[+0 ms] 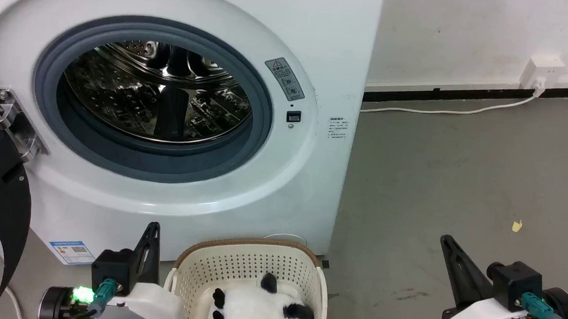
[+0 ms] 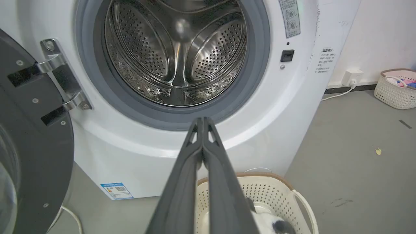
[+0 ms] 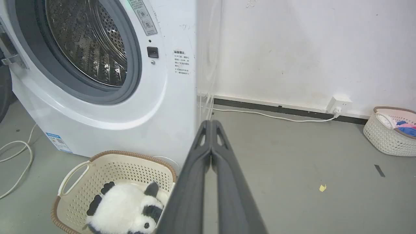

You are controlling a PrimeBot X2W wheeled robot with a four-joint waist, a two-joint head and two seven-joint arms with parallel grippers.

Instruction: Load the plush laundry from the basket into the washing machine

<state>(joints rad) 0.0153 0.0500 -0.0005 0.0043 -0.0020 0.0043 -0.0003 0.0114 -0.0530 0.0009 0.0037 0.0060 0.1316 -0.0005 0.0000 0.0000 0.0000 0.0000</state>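
Below the open mouth of the large white front-loading washing machine (image 1: 328, 50), the oval cream perforated plastic basket (image 3: 130, 154) is set on the floor. The fluffy white-and-black panda plush laundry (image 3: 123, 211) lies wholly inside it, untouched. No laundry is seen in the shiny steel drum (image 1: 156, 89). On the left end effector (image 2: 202, 123) and the right end effector (image 3: 211, 126), fingers are pressed together and nothing is held. Fingers should be spread before descent and the torso pinched deep, since fur alone would likely slip.

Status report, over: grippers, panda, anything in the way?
Left gripper shut, empty; right gripper shut, empty. Panda toy in basket, untouched. Washing machine door open; nothing seen blocking.
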